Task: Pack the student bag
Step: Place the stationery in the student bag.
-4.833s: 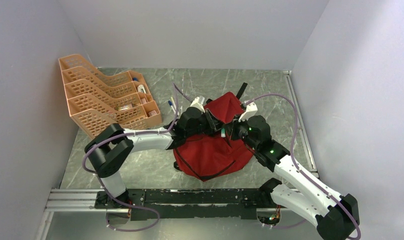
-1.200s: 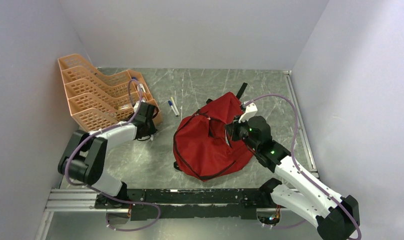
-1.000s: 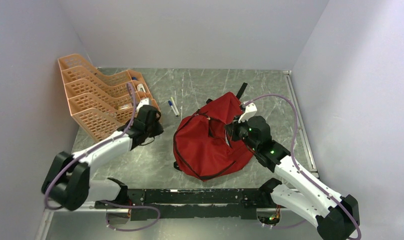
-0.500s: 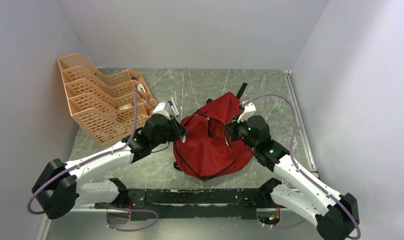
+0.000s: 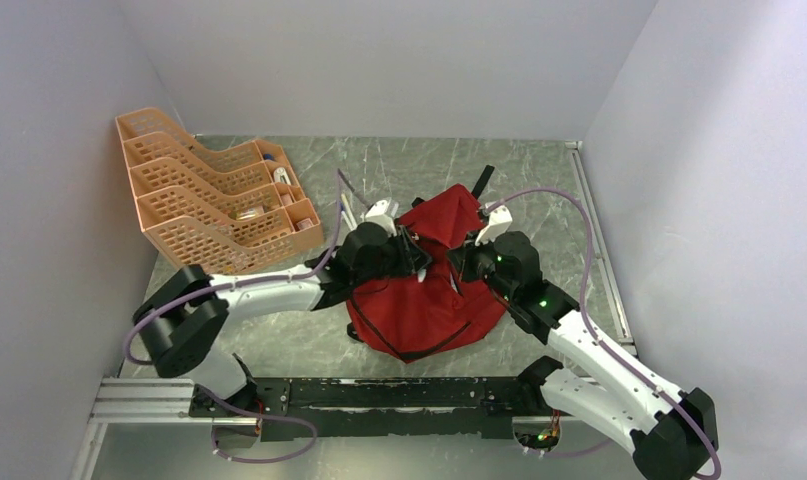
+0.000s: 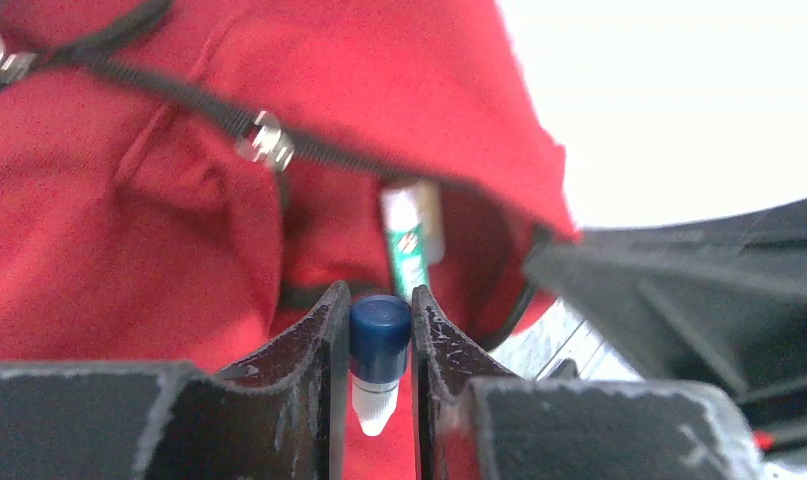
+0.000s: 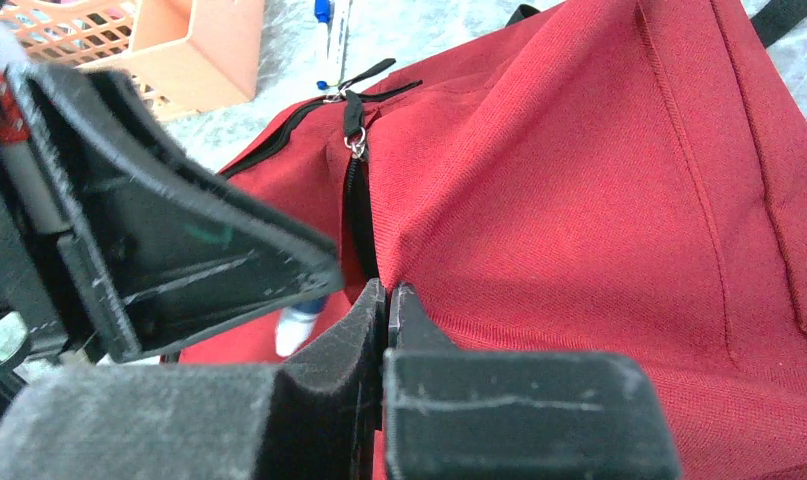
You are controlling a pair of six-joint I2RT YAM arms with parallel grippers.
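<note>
A: What's hard to see?
B: Most of the blue-capped pen (image 6: 380,335). The left gripper (image 6: 379,310) clamps it at the mouth of the bag (image 5: 429,310). A green-white tube (image 6: 407,240) sits inside, its print unreadable.
A: And the bag?
B: Soft red fabric with a black zip, lying mid-way on the table (image 5: 279,330). The right gripper (image 7: 387,295) pinches its cloth.
</note>
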